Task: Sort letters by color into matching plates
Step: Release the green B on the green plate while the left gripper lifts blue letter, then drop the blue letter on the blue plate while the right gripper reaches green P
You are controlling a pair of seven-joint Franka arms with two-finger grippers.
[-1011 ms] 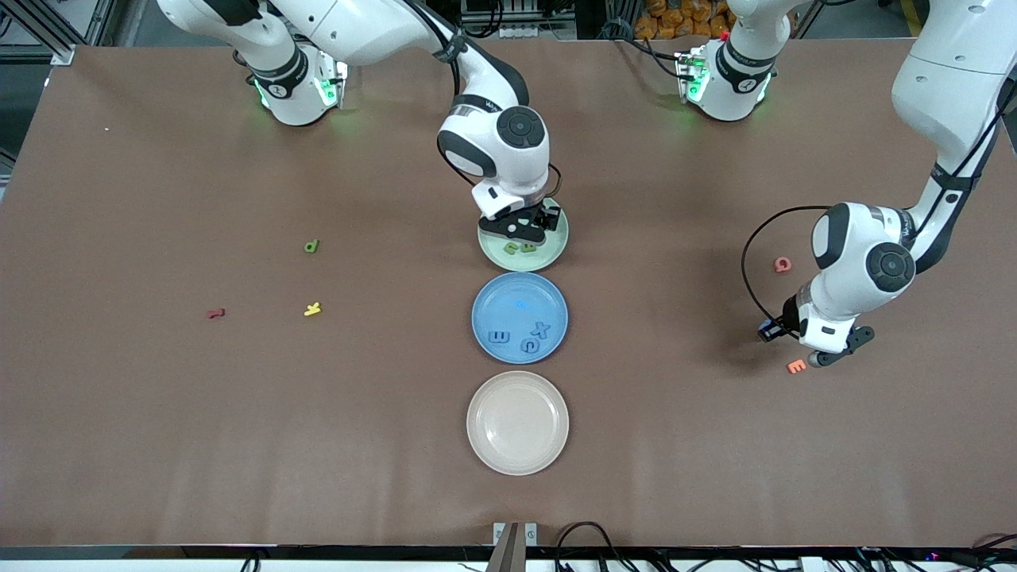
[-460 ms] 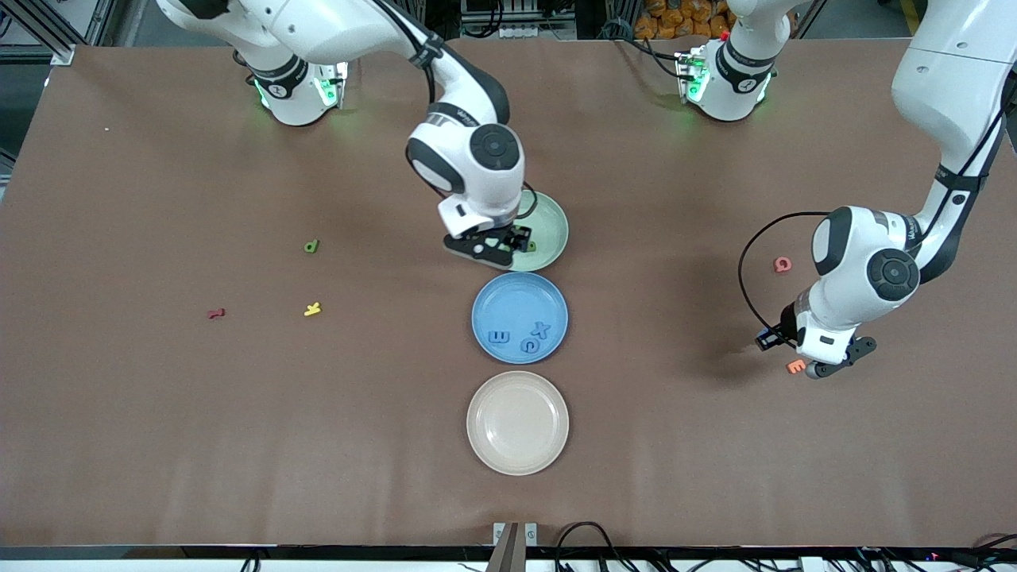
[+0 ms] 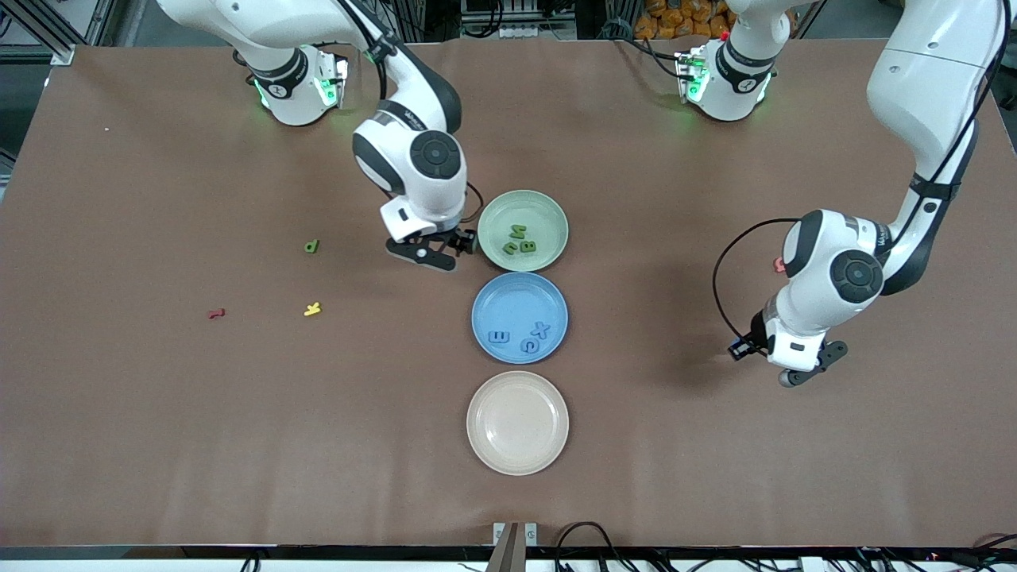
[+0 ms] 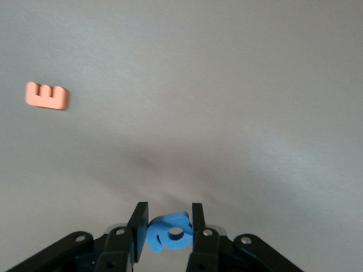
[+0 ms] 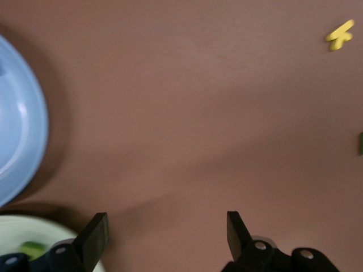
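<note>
Blue letter in hand, bound for the blue plate

The left tool [image 4: 168, 235] pinches a blue letter [image 4: 170, 231] above bare worktop [image 3: 675, 445]; carry it level over the blue plate [image 3: 520, 318] and drop it clear of the letters there. An orange E [image 4: 47, 95] lies nearby. The right tool [image 5: 167, 235], spread and empty, hangs beside the green plate [image 3: 523, 230].

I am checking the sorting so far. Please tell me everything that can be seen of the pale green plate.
The pale green plate is round, shallow and matte, with a low raised rim. It lies flat on the brown table, farthest from the front camera in the row of three plates. Three small green letters lie inside it. The right gripper, fingers open and empty, is beside its rim toward the right arm's end.
</note>
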